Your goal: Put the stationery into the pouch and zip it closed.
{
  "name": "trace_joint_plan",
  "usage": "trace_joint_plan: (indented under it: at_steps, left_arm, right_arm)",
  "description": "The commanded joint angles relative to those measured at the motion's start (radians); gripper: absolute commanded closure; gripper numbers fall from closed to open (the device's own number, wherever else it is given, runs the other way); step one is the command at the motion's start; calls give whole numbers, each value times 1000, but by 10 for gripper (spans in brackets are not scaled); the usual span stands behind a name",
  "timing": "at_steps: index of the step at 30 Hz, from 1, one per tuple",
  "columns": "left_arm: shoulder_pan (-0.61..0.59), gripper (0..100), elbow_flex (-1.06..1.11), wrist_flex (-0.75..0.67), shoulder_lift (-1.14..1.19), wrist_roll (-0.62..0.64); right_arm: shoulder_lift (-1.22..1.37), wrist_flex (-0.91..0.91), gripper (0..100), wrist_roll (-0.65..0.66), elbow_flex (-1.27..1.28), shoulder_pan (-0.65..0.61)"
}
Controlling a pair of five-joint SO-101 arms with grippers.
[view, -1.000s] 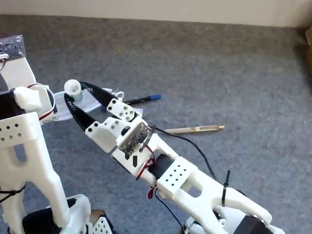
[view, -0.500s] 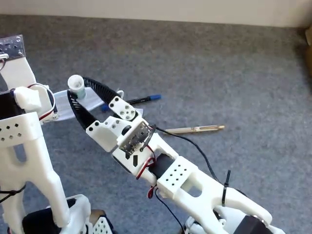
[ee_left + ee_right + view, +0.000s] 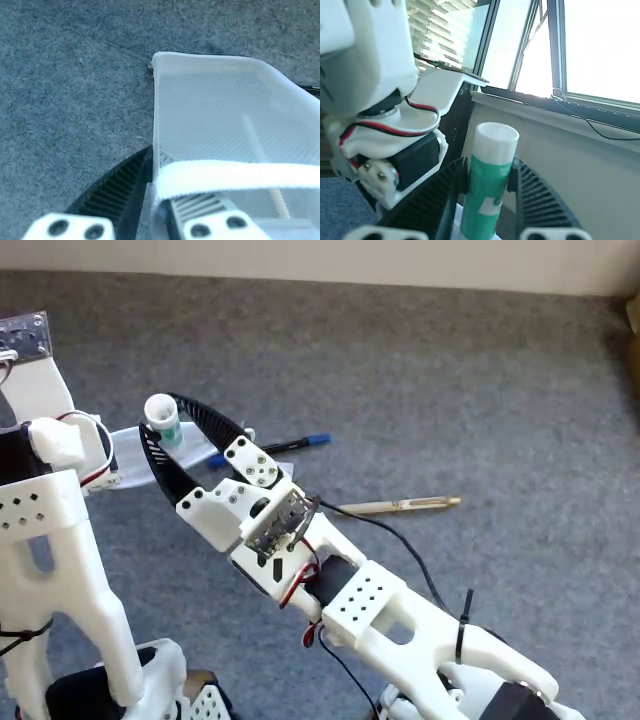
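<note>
My right gripper (image 3: 160, 422) is opening around a green glue stick (image 3: 166, 426) with a white cap, still upright just above the white mesh pouch (image 3: 124, 450). In the right wrist view the glue stick (image 3: 487, 190) stands between the black fingers (image 3: 445, 195). My left gripper (image 3: 155, 170) is shut on the pouch's edge (image 3: 225, 177), with the mesh pouch (image 3: 210, 115) stretching away over the carpet. A thin pale stick (image 3: 257, 150) shows through the mesh. A blue pen (image 3: 285, 445) lies beside the pouch, and a tan pen (image 3: 400, 505) lies farther right.
Grey carpet (image 3: 450, 390) covers the table, with free room to the right and at the back. The left arm's white body (image 3: 50, 520) stands at the near left. The right arm (image 3: 380, 610) crosses the middle.
The right gripper has carried the glue stick a little to the right over the pouch. The left arm, the pouch and the pens have kept still.
</note>
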Motion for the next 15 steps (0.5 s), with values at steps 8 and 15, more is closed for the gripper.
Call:
trace_joint_plan:
  at_steps: [8,15]
  left_arm:
    - [-7,994,1,-14,1,8]
    - [-7,994,1,-15,1,8]
  right_arm:
    - [-19,30,879,6,27,-70]
    - [-8,30,876,6,30,-67]
